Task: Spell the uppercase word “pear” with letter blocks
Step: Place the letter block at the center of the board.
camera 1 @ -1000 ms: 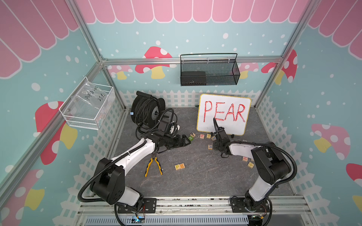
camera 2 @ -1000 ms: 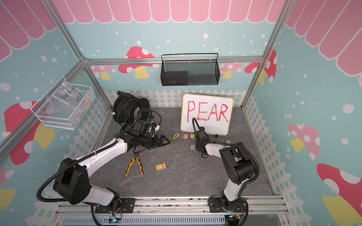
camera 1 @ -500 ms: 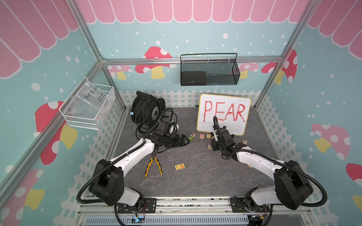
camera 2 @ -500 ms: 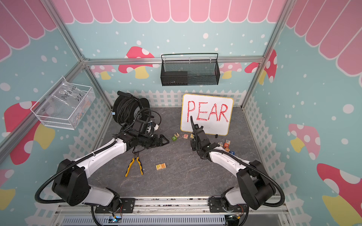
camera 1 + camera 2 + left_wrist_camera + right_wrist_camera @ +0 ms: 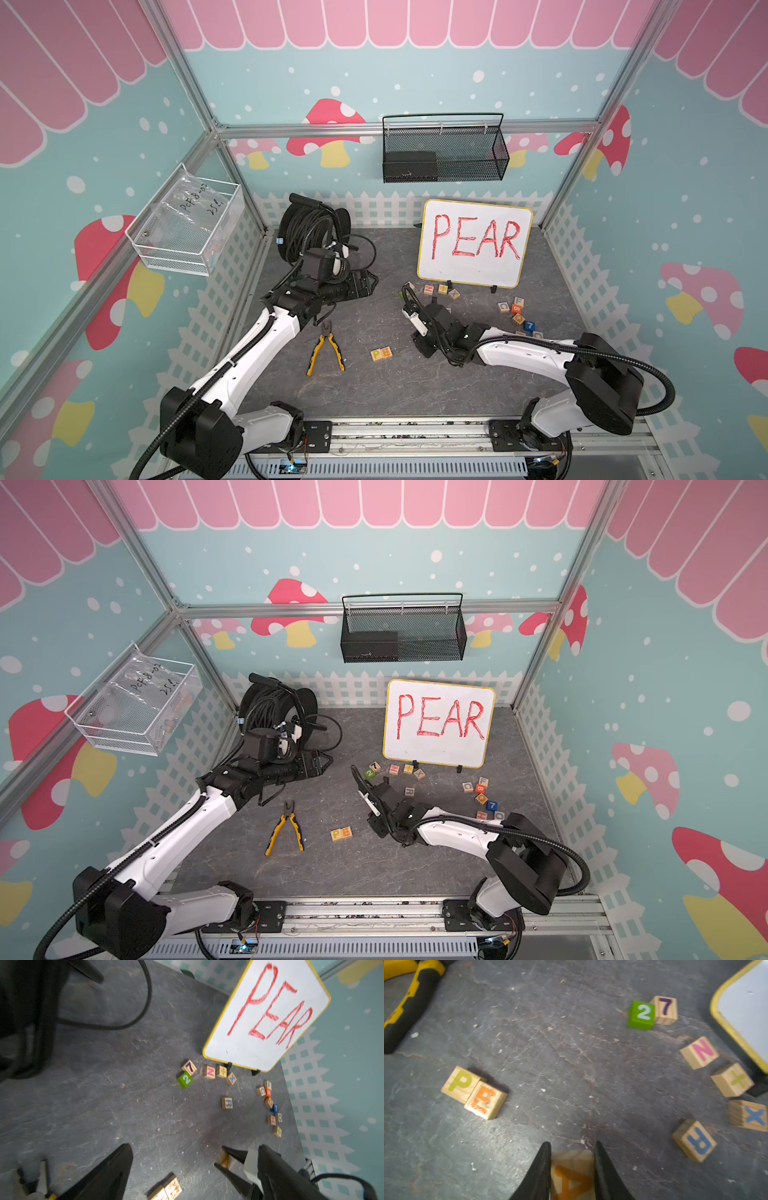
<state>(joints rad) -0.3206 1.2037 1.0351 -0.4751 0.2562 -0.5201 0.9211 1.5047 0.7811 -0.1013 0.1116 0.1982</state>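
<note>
Orange A block (image 5: 571,1176) in right claw (image 5: 572,1142), now nearer PE pair (image 5: 472,1093)

Teal walls (image 5: 415,83) printed with mushrooms and pink scallops enclose a grey stone-look floor (image 5: 395,395). White picket-fence trim (image 5: 374,208) lines its edges. A black mesh basket (image 5: 465,153) hangs upper centre, a white wire basket (image 5: 174,253) at left.

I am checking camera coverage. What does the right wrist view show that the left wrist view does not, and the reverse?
Only the right wrist view: readable letters on the touching P block and E block. Only the left wrist view: the whiteboard with the whole word PEAR, and the far block cluster. Both: the R block, the green 2 block, and the A block held by the right gripper.
</note>
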